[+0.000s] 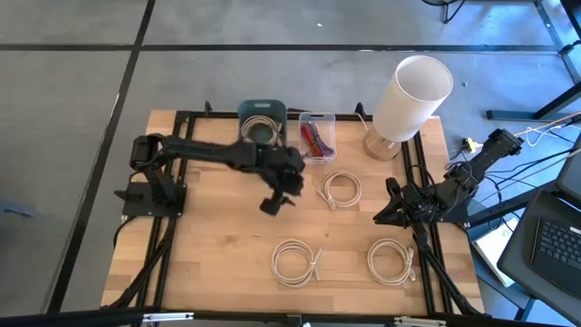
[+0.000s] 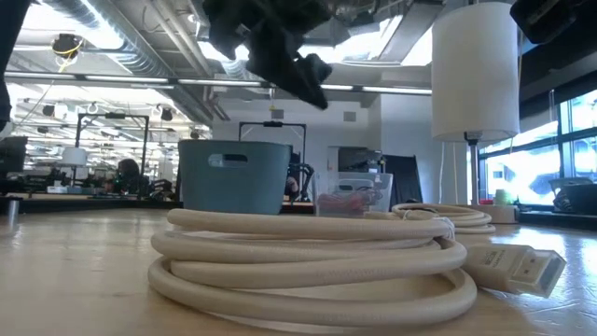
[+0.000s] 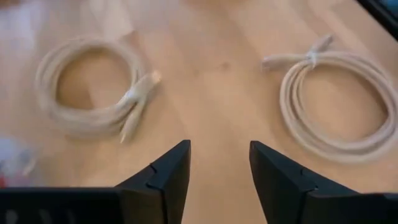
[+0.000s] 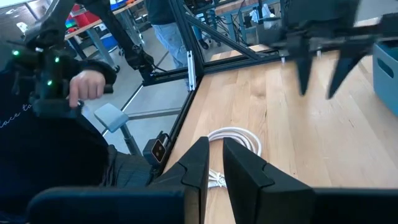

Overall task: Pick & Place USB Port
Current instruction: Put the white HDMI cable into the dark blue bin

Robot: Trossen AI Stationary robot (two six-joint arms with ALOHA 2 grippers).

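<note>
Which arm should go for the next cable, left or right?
Left. The left gripper hangs open over the table's middle, close to the coiled cable near the clear box. The right gripper waits at the table's right edge, fingers nearly closed.

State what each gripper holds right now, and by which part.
Nothing is held. The left gripper is open above the table between two coiled cables; the right gripper waits near the table's right edge, fingers empty.
</note>
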